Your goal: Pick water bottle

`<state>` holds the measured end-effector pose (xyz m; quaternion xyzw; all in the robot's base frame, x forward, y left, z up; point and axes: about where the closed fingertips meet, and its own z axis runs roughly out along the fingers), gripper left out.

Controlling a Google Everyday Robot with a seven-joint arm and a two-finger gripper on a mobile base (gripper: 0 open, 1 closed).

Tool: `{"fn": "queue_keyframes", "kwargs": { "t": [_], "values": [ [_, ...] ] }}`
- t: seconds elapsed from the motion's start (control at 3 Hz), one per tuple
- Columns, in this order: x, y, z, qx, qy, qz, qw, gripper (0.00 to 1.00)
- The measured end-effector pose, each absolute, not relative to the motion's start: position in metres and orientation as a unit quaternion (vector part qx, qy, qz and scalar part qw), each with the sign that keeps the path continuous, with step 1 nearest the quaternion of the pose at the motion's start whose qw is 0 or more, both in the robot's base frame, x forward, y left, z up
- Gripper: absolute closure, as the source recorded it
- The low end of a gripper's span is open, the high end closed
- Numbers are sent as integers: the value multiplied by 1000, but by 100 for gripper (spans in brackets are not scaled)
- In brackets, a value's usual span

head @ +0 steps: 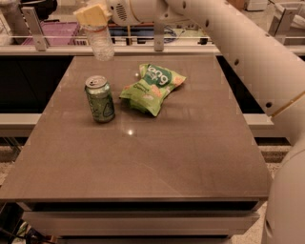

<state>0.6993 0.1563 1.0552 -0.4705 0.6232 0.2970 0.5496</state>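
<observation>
The water bottle [101, 42], clear ribbed plastic, hangs upright in the air at the far left of the table, its base above the back edge. My gripper [93, 15] is shut on its top; the cream fingers [90, 14] are below the cap. The white arm reaches in from the right across the top of the view. The green soda can [99, 99] stands on the table in front of and below the bottle.
A green snack bag [152, 86] lies on the brown table [143, 157] to the right of the can. A railing with posts [35, 28] and a pink bin [55, 32] run behind the table.
</observation>
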Motion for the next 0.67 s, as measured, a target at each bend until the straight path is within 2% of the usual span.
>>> {"fn": "queue_keyframes", "kwargs": {
  "t": [0.67],
  "values": [
    [685, 140, 1083, -504, 588, 283, 566, 100]
  ]
}}
